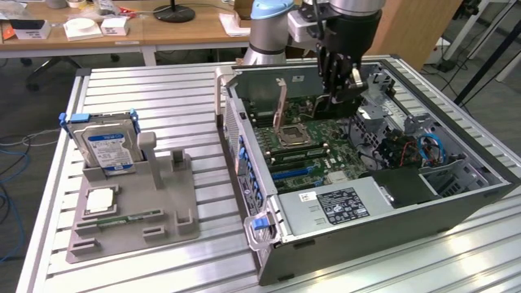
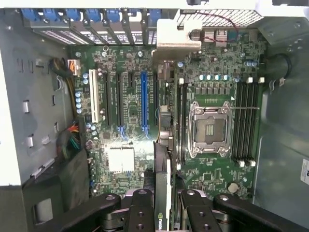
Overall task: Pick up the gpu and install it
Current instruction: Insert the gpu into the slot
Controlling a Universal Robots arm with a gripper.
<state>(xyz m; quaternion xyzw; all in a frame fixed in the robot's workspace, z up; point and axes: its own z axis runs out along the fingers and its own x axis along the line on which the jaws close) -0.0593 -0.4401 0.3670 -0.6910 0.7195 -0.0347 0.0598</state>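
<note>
My gripper hangs inside the open computer case, shut on the gpu. The gpu is a thin dark card held edge-on above the green motherboard. In the wrist view the gpu runs away between the black fingers of the gripper. Its pale metal end bracket reaches toward the case's slotted rear wall. The card hovers between the long blue slot and the empty processor socket, apart from the board.
On the slatted metal table a grey stand carries a hard drive with a blue-white label, a processor chip and a narrow green memory stick. Cables and a drive cage crowd the case's right side.
</note>
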